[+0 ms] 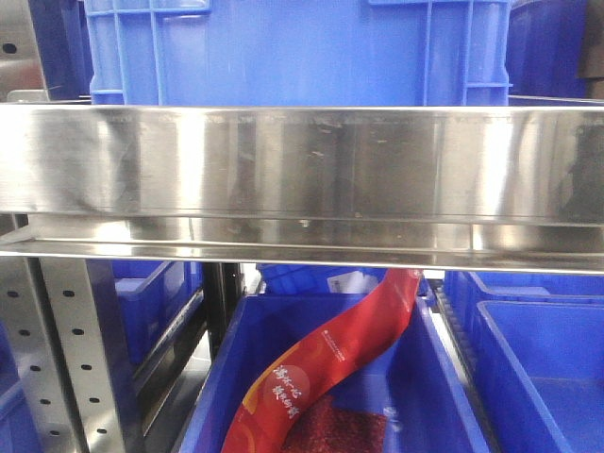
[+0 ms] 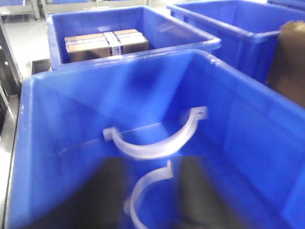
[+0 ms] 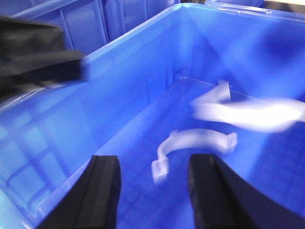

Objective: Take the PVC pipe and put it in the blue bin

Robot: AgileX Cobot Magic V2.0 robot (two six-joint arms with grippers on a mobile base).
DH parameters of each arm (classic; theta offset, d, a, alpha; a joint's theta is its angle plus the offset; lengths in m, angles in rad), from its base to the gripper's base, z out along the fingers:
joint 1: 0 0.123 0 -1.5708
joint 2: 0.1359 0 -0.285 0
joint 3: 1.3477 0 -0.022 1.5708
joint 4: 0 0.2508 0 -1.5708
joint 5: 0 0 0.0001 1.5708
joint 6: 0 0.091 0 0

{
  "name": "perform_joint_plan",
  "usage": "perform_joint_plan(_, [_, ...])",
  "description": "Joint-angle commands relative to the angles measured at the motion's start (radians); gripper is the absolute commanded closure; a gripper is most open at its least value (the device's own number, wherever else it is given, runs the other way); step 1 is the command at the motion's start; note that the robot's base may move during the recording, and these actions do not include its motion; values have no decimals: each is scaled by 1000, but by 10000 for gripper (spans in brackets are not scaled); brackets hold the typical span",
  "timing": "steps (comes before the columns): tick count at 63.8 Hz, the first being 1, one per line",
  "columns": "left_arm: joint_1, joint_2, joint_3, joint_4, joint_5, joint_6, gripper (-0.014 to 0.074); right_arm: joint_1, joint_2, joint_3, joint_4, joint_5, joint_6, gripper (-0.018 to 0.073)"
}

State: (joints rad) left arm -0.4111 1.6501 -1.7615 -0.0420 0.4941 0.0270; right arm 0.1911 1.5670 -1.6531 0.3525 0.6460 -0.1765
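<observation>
Two thin white curved PVC pipe pieces lie on the floor of a blue bin [image 2: 43, 157]. In the left wrist view the farther PVC pipe [image 2: 157, 140] shows a flat tab with a small hole. The nearer piece [image 2: 143, 191] arcs between the blurred dark fingers of my open left gripper [image 2: 151, 167], and I cannot tell whether it touches them. In the right wrist view one PVC pipe [image 3: 195, 142] lies just beyond my open right gripper [image 3: 153, 162], untouched. A second, blurred piece [image 3: 248, 113] lies farther right in the blue bin [image 3: 95, 100]. Neither gripper shows in the front view.
A steel shelf rail [image 1: 302, 170] crosses the front view, with a blue crate [image 1: 283, 47] above and a red bag [image 1: 330, 359] in a bin below. A neighbouring bin holds a cardboard box [image 2: 106, 44]. A dark blurred shape [image 3: 38, 52] hangs over the bin's left rim.
</observation>
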Motion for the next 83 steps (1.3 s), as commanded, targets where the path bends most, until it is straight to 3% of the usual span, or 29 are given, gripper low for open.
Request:
perform_joint_plan(1, [-3, -34, -17, -12, -3, -3, 692, 1, -20, -11, -4, -25, -10, 546])
perform_joint_plan(6, [-2, -35, -17, 8, 25, -3, 707, 1, -20, -11, -51, -25, -10, 730])
perform_joint_plan(14, [0, -56, -14, 4, 123, -3, 707, -13, -34, -9, -69, 29, -10, 721])
perform_joint_plan(18, [-12, -92, 9, 4, 112, -3, 707, -19, -62, -7, -67, 46, -10, 721])
perform_joint_plan(31, [-45, -289, 229, -44, -123, -3, 707, -19, -211, 140, -67, -163, -10, 721])
perform_joint_plan(41, [-45, -450, 486, -72, -284, -3, 707, -19, -359, 399, -67, -403, -10, 721])
perform_joint_plan(52, [-40, -631, 805, -114, -469, -5, 707, -19, -520, 694, -67, -499, -10, 721])
perform_joint_plan(65, [-40, -862, 1047, -112, -482, -5, 707, -19, -770, 921, -67, -512, -10, 721])
perform_joint_plan(83, [-40, -1064, 1112, -109, -494, -5, 707, -19, -996, 970, -67, -410, -10, 721])
